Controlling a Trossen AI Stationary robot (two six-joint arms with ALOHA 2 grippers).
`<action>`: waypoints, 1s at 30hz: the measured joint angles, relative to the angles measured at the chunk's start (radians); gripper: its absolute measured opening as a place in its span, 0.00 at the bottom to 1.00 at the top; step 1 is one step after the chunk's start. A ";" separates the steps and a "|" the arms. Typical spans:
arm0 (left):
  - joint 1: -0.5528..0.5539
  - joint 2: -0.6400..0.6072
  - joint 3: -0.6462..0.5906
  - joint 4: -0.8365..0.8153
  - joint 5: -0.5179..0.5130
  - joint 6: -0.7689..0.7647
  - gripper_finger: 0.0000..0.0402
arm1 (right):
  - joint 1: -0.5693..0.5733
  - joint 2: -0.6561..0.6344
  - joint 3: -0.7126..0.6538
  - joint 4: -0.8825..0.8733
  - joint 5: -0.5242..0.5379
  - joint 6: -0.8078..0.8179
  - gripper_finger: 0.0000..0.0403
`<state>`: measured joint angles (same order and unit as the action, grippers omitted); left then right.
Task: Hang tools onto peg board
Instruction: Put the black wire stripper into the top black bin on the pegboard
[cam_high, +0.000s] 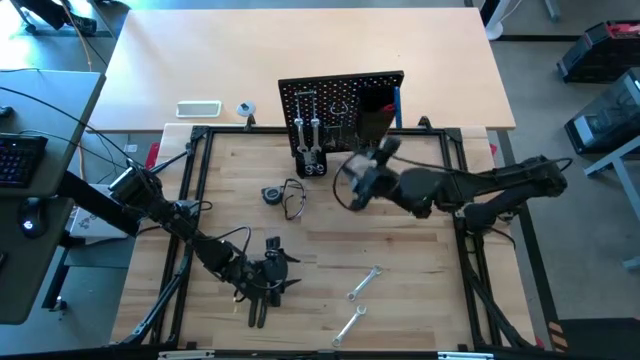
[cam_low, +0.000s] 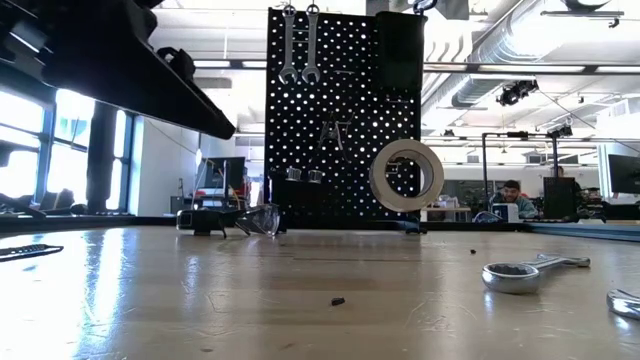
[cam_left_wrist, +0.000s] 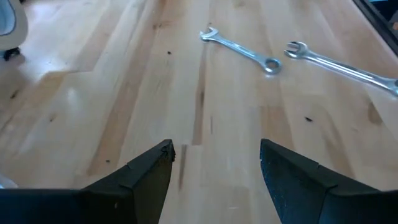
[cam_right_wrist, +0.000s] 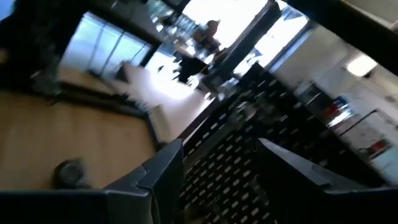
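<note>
High view: the peg board (cam_high: 340, 100) stands at the far edge of the wooden table (cam_high: 420, 300), two wrenches already hung on it. The right gripper (cam_high: 350, 185) is just in front of the board; the left gripper (cam_high: 262, 290) sits low near the front edge, over dark-handled pliers (cam_high: 258, 305). Two more wrenches (cam_high: 358, 300) lie on the wood toward the front right, and a tape measure and a pair of safety glasses lie mid-table.

Low view: the tape roll (cam_low: 406, 174) hangs on the board (cam_low: 345, 110), with no fingers holding it. The hung wrenches (cam_low: 299, 45) sit at the board's top, and a loose wrench (cam_low: 530, 272) lies in the foreground.

Left wrist view: the left fingers (cam_left_wrist: 146, 174) stand apart with nothing between them, and the two loose wrenches (cam_left_wrist: 242, 50) lie well ahead.

Right wrist view: the right fingers (cam_right_wrist: 161, 168) frame the perforated board (cam_right_wrist: 249, 174) close up; the roll does not show between them.

The tape roll is already hung. Next, the loose wrenches must be picked up and hung on the board.
</note>
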<state>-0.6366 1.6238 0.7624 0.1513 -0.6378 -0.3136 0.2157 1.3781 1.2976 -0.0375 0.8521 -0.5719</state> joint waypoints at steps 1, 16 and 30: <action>-0.004 0.000 0.000 0.000 0.001 -0.001 0.58 | 0.011 0.000 0.000 -0.069 -0.005 0.060 0.48; -0.094 0.000 0.000 -0.084 0.047 -0.160 0.57 | 0.153 0.001 -0.389 -0.087 -0.221 0.543 0.48; -0.139 -0.086 0.092 -0.469 0.106 -0.405 0.53 | 0.191 0.001 -0.709 0.489 -0.424 0.584 0.48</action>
<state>-0.7755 1.5373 0.8547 -0.3175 -0.5321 -0.7190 0.4068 1.3790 0.5887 0.4512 0.4281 0.0117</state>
